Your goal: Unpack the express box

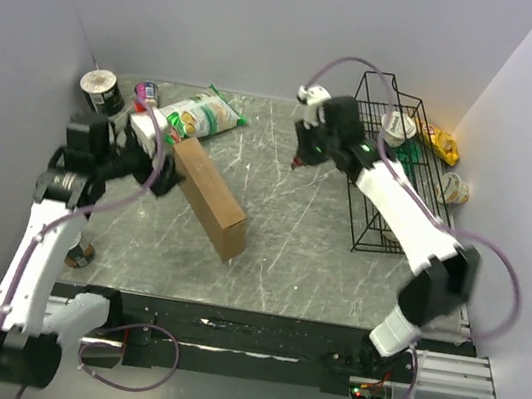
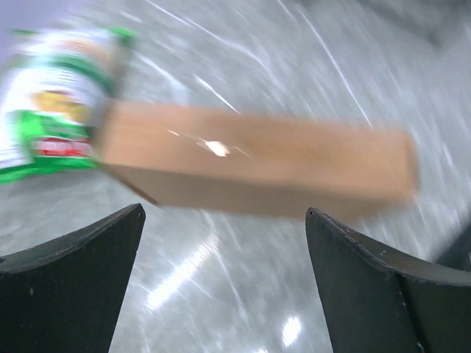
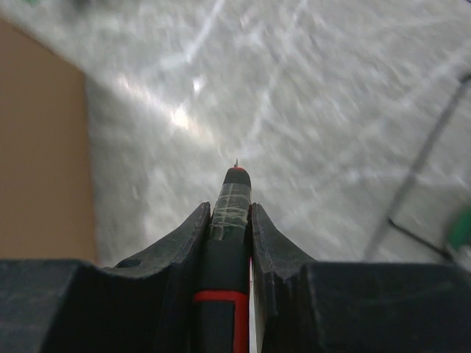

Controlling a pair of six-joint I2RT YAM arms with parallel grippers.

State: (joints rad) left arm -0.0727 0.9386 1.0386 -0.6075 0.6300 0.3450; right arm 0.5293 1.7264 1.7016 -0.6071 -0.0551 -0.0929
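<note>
Left claw (image 2: 224,220) released, jaws wide, holding nothing; express box (image 2: 257,169) lies just ahead of its fingertips on the table (image 1: 301,235); view blurred, so we cannot tell contact; box's long axis runs crosswise, in line with the jaw gap and longer than it; snack bag (image 2: 55,95) sits ahead-left at the box's end; right claw (image 3: 232,217) clenched on a black pen-like tool (image 3: 234,193), red-tipped, pointing forward; from it the box lies off left, well apart; we judge the left arm nearer, and a wrist turn needed to span the box's thin side
</note>
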